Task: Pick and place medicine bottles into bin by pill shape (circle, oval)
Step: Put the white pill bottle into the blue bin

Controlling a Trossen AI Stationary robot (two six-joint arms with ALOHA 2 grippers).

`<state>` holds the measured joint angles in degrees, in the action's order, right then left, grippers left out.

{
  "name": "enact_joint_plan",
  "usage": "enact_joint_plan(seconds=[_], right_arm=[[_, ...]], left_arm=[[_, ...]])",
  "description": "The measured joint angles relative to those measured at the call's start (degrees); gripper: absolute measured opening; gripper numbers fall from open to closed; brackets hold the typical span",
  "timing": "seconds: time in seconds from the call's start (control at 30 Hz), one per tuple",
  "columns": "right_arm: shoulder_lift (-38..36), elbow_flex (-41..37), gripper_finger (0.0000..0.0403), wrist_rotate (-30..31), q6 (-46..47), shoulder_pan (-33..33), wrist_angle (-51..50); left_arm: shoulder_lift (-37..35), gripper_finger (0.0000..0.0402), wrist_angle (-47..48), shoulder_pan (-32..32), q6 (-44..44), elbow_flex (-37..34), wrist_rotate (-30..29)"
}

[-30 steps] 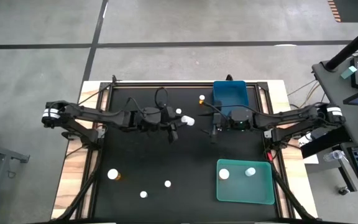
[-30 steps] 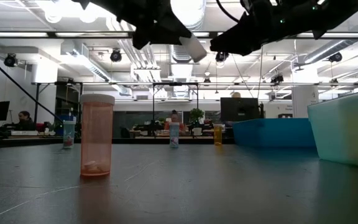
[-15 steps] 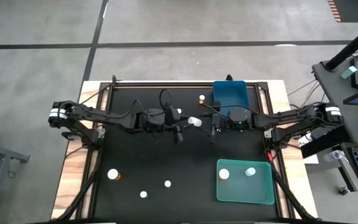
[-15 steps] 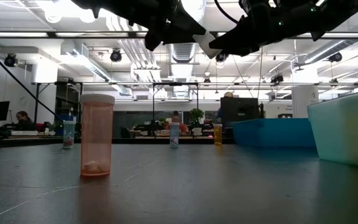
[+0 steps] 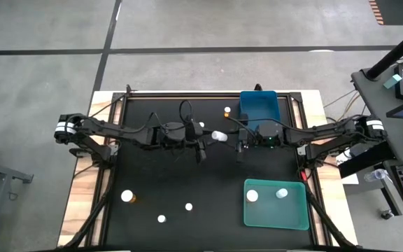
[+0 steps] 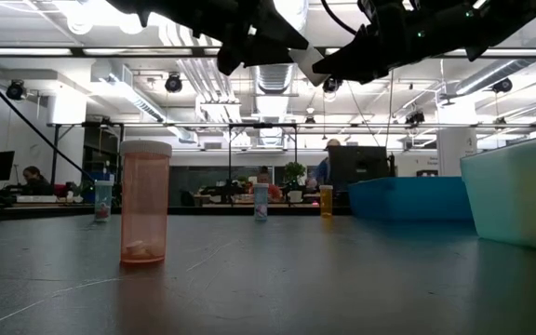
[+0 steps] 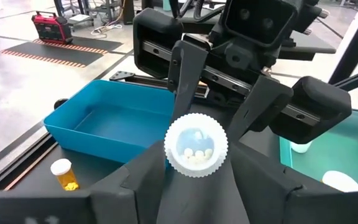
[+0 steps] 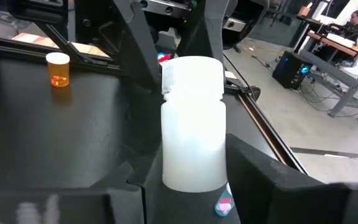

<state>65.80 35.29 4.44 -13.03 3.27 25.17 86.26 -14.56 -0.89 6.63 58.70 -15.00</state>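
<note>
A small white medicine bottle (image 5: 218,136) lies level in the air over the middle of the black table, between my two grippers. My left gripper (image 5: 207,141) is shut on its ribbed white cap (image 7: 196,146). My right gripper (image 5: 238,145) faces it from the table's right. It is open, with one finger on each side of the bottle's white body (image 8: 193,143). A blue bin (image 5: 259,108) stands at the far right. A teal bin (image 5: 276,204) at the near right holds two bottles (image 5: 252,197). My left gripper pinches the bottle's cap end (image 8: 192,70) between its two fingers (image 8: 138,62), coming level from the table's left. The bottle lies along the fingers, body pointing toward the table's right, lifted clear of the table. My right gripper stands close around the bottle's body (image 8: 166,168); whether it touches I cannot tell.
An amber bottle (image 5: 227,110) and a white-capped one (image 5: 201,126) stand at the far middle. Three more bottles stand near the front left (image 5: 126,197) (image 5: 161,219) (image 5: 188,206); the amber one is large in the low view (image 6: 145,203).
My left gripper has carried the white bottle toward the table's right, up to my right gripper, and has then held still. The bottle has stayed level and clear of the table.
</note>
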Motion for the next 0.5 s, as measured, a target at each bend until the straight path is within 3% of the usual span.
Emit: enact_joint_plan(seconds=[0.17, 0.5], right_arm=[[0.0, 0.0, 0.0144, 0.83, 1.85, 0.26, 0.0], [-0.17, 0.28, 0.0144, 13.43, 10.81, 4.57, -8.72]], left_arm=[[-0.89, 0.0179, 1.37, 0.0, -3.89, -0.04, -0.05], [-7.87, 0.0182, 13.4, -0.04, -9.86, -0.6, -0.26]])
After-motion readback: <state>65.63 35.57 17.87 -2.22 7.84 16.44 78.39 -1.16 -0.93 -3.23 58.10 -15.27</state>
